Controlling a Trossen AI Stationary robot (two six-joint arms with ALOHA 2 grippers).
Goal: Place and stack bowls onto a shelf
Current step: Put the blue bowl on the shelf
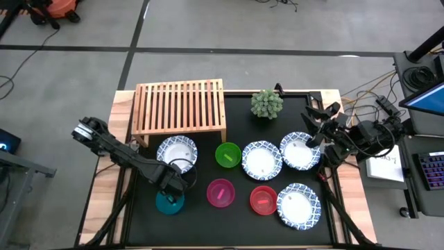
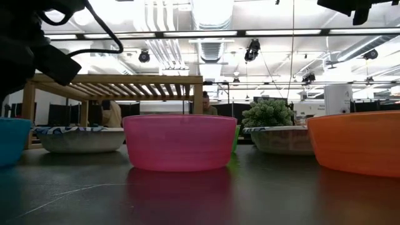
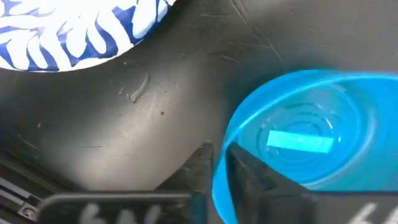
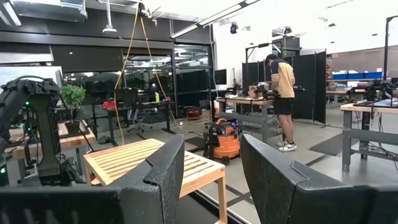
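Note:
My left gripper [image 1: 175, 190] is down at the teal bowl [image 1: 166, 203], near the table's left near corner, and is shut on it. Pink [image 1: 220, 192], red [image 1: 263, 200] and green [image 1: 227, 154] bowls sit on the black mat among several white bowls with blue rims, such as the left one [image 1: 177, 151]. The wooden slatted shelf [image 1: 179, 104] stands at the far left with nothing on top. My right gripper [image 1: 312, 111] hangs open above the far right, over a white bowl [image 1: 300, 151], touching nothing. My left gripper [image 3: 217, 149] holds the teal bowl [image 3: 311, 137] by its rim [image 3: 217, 182], on the side toward the left white bowl [image 3: 74, 31]. One finger [image 3: 249, 174] is inside the bowl and the other [image 3: 198, 168] outside. It comes from above. In the low view the bowl [image 2: 12, 140] rests on the table.
A small green potted plant [image 1: 266, 103] stands right of the shelf at the far edge. The bowls crowd the mat's middle and right. Bare mat lies between the shelf and the plant. A person stands in the room far beyond the table [image 4: 283, 99].

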